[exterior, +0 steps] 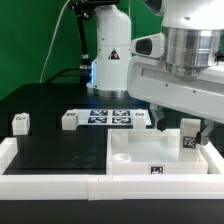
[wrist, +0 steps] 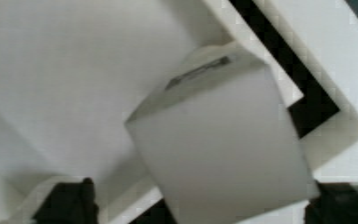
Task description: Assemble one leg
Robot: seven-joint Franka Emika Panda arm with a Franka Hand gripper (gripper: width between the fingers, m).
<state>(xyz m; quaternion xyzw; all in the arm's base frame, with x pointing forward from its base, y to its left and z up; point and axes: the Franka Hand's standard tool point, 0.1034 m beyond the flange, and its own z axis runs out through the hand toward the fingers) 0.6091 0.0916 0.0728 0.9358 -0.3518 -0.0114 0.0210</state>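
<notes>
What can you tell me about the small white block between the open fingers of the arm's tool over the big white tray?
The small white rectangular leg block looks like smooth matte plastic and bears a black-and-white square marker tag on the face toward the exterior camera. It stands about upright, loose between the open dark fingers of the tool, over the corner of the large white square tray toward the exterior view's right. Whether its base touches the tray cannot be told. In the wrist view its plain broad face fills the middle.

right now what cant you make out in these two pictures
- Wrist view: blurred; the leg shows its tag only as a dark strip, its lower end cut off.
- Marker board: exterior view, tags too small to read.
</notes>
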